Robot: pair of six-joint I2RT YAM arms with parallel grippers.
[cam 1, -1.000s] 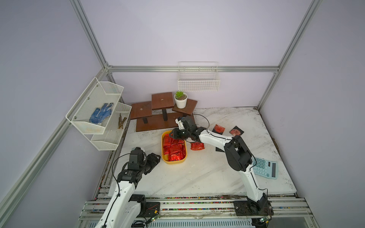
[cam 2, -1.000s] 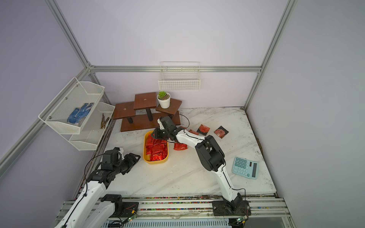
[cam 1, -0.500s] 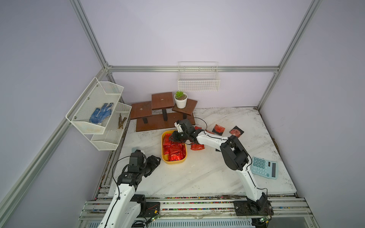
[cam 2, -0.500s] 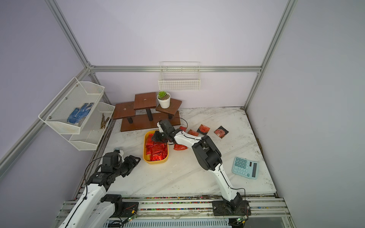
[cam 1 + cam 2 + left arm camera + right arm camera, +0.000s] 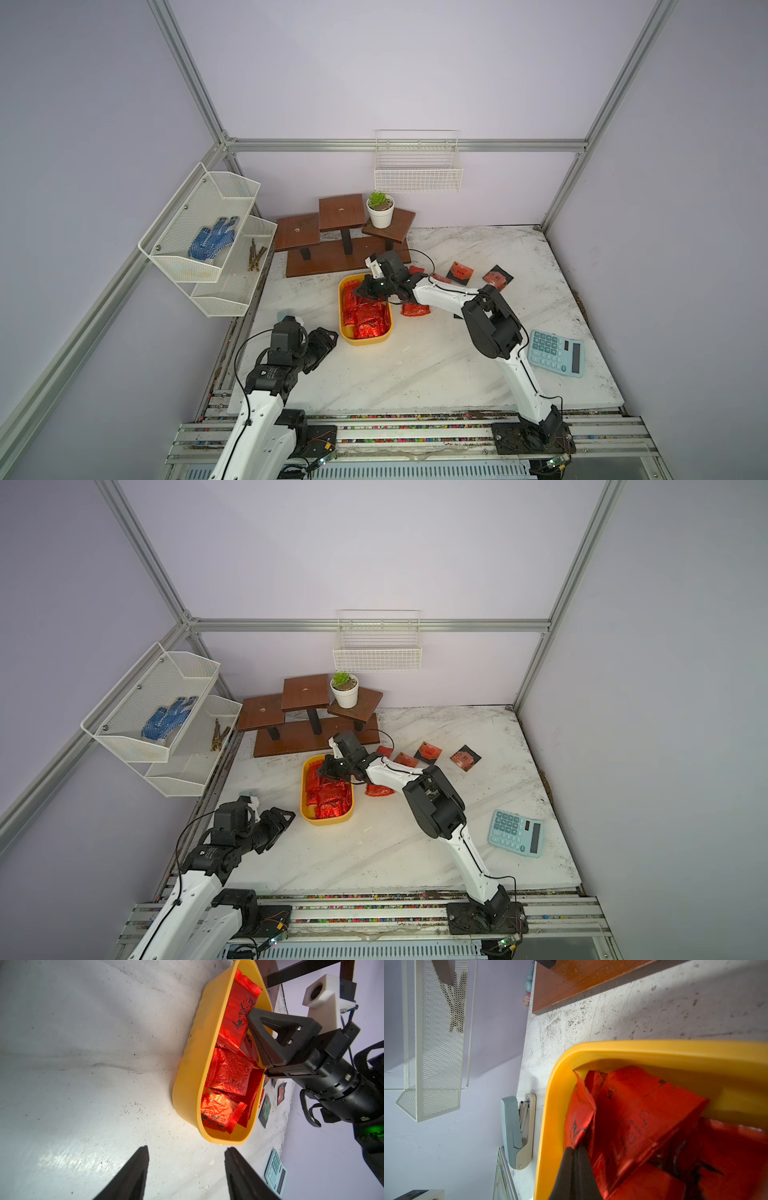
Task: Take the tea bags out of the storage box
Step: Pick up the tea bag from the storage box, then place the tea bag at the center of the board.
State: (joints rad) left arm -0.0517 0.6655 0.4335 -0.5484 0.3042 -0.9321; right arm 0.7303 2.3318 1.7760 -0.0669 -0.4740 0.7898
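The yellow storage box (image 5: 365,340) (image 5: 328,818) sits left of the table's middle, with several shiny red tea bags (image 5: 368,318) (image 5: 328,798) inside. My right gripper (image 5: 359,291) (image 5: 323,771) reaches into its far end. Its fingers are shut on the edge of a red tea bag (image 5: 578,1109) at the fingertips (image 5: 574,1148); the left wrist view shows the same grip (image 5: 249,1017). My left gripper (image 5: 328,336) (image 5: 187,1148) is open and empty over bare table by the box's near left corner. On the table lie some red sachets (image 5: 414,309) and two black packets (image 5: 460,272) (image 5: 497,277).
A pale blue calculator (image 5: 557,353) lies at the front right. A stapler (image 5: 517,1130) rests at the table's left edge. The brown wooden stand (image 5: 345,257) with a potted plant (image 5: 380,212) is just behind the box. White wire baskets (image 5: 208,232) hang on the left wall.
My right gripper has dipped into the far end of the box and closed on a red tea bag. The left arm has hardly moved.
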